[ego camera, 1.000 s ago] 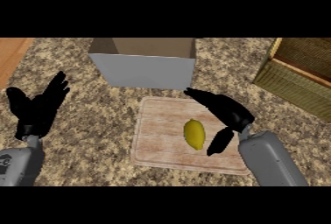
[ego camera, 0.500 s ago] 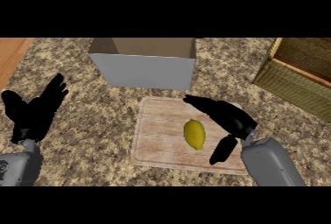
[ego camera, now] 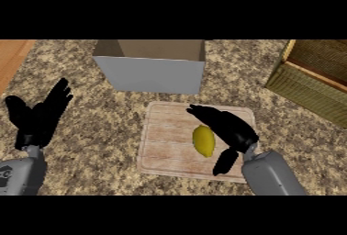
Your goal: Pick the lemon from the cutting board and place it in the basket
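Head view
Counter: a speckled brown and beige stone top (ego camera: 102, 151) filled most of the view, with a strip of orange wood (ego camera: 12, 55) showing at the upper left edge.
Cutting board: a pale wooden cutting board (ego camera: 166, 151) lay flat near the middle of the counter, its grain running side to side and its near right corner covered by the right forearm.
Lemon: the yellow lemon (ego camera: 203, 140) lay on the cutting board, right of the board's middle, its long axis pointing away from the robot.
Right hand: the right hand (ego camera: 227, 128) came in from the lower right on a grey forearm and sat over the right part of the board. Its fingers stretched toward the upper left past the lemon's far end, and the thumb pointed down beside the lemon's near right side. The fingers were spread and not curled round the fruit; the lemon lay in the gap between thumb and fingers. Whether the palm touched the lemon could not be told.
Left hand: the left hand (ego camera: 39, 120) showed near the left edge over the bare counter, fingers straight and pointing up, holding nothing, well apart from the board.
Basket: a woven olive-brown basket (ego camera: 305, 94) stood at the upper right, cut off by the edge, well apart from the lemon.
Box: a grey box (ego camera: 150, 73) with a brown inside stood beyond the board, close to its far edge.
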### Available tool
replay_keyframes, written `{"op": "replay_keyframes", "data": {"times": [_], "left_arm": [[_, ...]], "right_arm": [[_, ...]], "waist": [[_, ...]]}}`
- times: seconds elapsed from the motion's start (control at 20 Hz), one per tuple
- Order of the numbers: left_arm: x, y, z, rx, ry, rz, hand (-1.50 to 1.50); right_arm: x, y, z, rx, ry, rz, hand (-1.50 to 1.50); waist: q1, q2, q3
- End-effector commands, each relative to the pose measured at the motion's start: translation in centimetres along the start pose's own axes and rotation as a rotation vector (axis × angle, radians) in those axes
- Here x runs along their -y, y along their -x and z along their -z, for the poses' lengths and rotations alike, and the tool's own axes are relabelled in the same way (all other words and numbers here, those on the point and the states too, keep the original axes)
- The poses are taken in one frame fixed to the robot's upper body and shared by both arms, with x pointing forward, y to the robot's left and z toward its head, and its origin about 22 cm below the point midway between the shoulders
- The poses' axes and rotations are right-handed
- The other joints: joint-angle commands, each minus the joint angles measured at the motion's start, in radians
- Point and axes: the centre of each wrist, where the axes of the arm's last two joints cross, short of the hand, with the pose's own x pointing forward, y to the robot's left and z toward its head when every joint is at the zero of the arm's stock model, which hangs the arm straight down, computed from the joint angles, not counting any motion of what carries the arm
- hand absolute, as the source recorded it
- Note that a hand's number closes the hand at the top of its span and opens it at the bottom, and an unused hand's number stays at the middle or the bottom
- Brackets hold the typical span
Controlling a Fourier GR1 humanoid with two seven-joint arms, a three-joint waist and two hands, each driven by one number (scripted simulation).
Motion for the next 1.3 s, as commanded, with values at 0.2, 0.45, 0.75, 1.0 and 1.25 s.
{"op": "replay_keyframes", "data": {"times": [0.2, 0.45, 0.75, 1.0, 1.25], "left_arm": [[0.5, 1.1, 0.8, 0.008, -0.002, 0.000, 0.00], [0.1, -2.1, 0.0, 0.003, 0.002, 0.001, 0.00], [1.1, 0.1, -0.7, -0.014, -0.006, 0.004, 0.00], [1.5, 0.1, 0.2, 0.006, 0.017, 0.009, 0.00], [0.7, -0.3, 0.4, 0.002, 0.022, 0.016, 0.00]], "right_arm": [[-2.8, 2.5, 1.2, 0.027, -0.064, -0.149, 1.50], [-4.3, 1.0, -0.1, 0.035, -0.058, -0.154, 1.50], [-0.5, -2.3, 2.3, -0.411, 0.224, 0.019, 1.50], [-1.3, -8.2, 3.2, -0.563, 0.297, 0.041, 1.50], [0.5, -12.2, 4.7, -0.536, 0.380, 0.161, 1.50]], "waist": [[0.000, 0.002, 0.000], [-0.002, -0.001, 0.000], [0.007, -0.007, -0.001], [0.013, -0.001, -0.001], [0.019, 0.002, 0.000]]}}
